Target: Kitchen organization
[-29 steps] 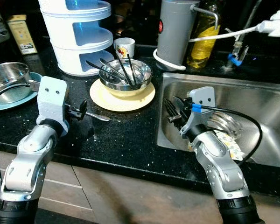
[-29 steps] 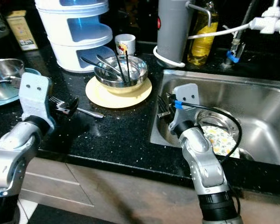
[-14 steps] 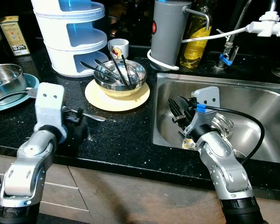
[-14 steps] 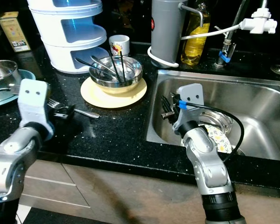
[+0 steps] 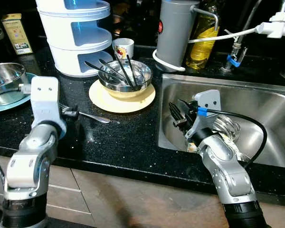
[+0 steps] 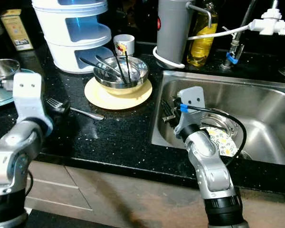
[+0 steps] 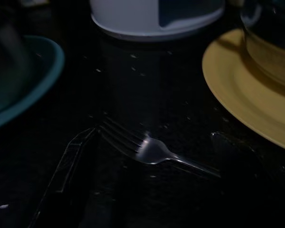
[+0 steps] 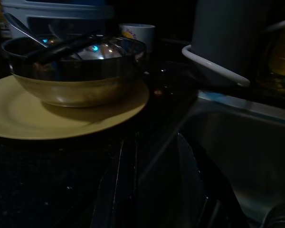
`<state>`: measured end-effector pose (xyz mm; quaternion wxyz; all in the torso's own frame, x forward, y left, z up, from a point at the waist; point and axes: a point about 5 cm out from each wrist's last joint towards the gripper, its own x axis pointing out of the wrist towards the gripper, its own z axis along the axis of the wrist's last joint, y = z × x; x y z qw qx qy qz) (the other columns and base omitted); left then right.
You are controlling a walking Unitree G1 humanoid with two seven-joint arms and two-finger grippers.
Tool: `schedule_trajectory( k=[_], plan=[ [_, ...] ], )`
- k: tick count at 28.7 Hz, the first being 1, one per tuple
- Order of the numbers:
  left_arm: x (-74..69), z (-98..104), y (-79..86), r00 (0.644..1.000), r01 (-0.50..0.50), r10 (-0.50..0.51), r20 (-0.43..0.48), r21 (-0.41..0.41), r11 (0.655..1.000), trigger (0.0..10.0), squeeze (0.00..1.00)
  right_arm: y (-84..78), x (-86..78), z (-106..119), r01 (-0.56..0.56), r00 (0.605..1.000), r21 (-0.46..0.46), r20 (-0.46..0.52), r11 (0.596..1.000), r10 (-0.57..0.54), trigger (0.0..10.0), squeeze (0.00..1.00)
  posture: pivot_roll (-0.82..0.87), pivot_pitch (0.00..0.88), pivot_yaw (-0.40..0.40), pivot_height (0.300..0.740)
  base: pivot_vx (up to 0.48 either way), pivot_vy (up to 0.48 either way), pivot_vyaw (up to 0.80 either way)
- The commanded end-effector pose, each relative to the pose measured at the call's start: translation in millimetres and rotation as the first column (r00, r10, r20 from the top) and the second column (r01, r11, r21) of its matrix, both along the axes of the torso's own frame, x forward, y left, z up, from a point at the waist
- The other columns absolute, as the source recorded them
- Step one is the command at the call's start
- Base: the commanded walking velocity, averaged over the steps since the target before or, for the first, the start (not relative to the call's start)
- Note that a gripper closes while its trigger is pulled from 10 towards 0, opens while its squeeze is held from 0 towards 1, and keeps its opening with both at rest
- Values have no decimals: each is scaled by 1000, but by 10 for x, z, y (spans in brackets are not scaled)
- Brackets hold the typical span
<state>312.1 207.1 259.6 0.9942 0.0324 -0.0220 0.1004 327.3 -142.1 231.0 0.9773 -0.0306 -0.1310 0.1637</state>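
A silver fork (image 5: pixel 93 116) lies flat on the black counter (image 5: pixel 128 137), its tines toward my left gripper (image 5: pixel 69 113). In the left wrist view the fork (image 7: pixel 154 152) rests between the two spread fingers, and the gripper (image 7: pixel 152 135) is open. A steel bowl (image 5: pixel 141 78) with several dark utensils stands on a yellow plate (image 5: pixel 109 99) just beyond. My right gripper (image 5: pixel 179 108) hangs open over the left edge of the steel sink (image 5: pixel 261 97), nothing between its fingers.
A white tiered container (image 5: pixel 73 40), a small cup (image 5: pixel 123 47), a grey jug (image 5: pixel 178 33) and an oil bottle (image 5: pixel 204 45) line the back. A steel bowl (image 5: pixel 4 76) on a teal plate (image 5: pixel 12 102) sits far left. A patterned plate (image 6: pixel 219 140) lies in the sink.
The left gripper has drawn back along the counter, away from the fork's handle; the fork stays lying where it was. The right arm holds its place at the sink. The camera shifted slightly.
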Motion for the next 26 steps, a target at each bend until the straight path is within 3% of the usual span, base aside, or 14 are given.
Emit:
schedule_trajectory(
  k=[1, 2, 7, 11, 18, 23, 26],
  plan=[
    [20, -39, -8, 1000, 9, -9, -22, 2, 1000, 10000, 63, 13, 8, -31, -4, 1000, -6, -14, 1000, 4, 10000, 0, -39, 150, -36, 740, 0, 0, 0],
    [34, -36, -3, 999, 23, -23, -23, 7, 1000, 10000, 0, 14, 7, -30, -5, 1000, -7, -13, 1000, 5, 10000, 0, -40, 146, -35, 740, 0, 0, 0],
    [87, -49, 89, 998, 38, -37, -44, 21, 999, 10000, 0, 17, 0, -30, -5, 1000, -9, -10, 1000, 5, 10000, 0, -42, 142, -32, 740, 0, 0, 0],
    [155, -65, 221, 998, 39, -35, -55, 79, 996, 10000, 0, 1, -3, -25, -3, 1000, -11, -7, 1000, 3, 10000, 0, -43, 137, -32, 740, 0, 0, 0],
    [294, -10, 179, 991, 132, -131, -20, 53, 990, 10000, 0, -5, -3, -19, -2, 1000, -14, -4, 1000, 2, 10000, 0, -43, 134, -32, 740, 0, 0, 0],
    [375, -14, 81, 973, 230, -230, -7, 63, 971, 10000, 0, -1, -4, -15, -3, 1000, -18, -1, 1000, 3, 10000, 0, -47, 130, -31, 740, 0, 0, 0],
    [432, 93, 1, 953, 296, -299, 44, 63, 953, 10000, 0, -8, -4, -10, -1, 1000, -21, 0, 1000, 2, 10000, 0, -50, 131, -31, 740, 0, 0, 0]
  ],
)
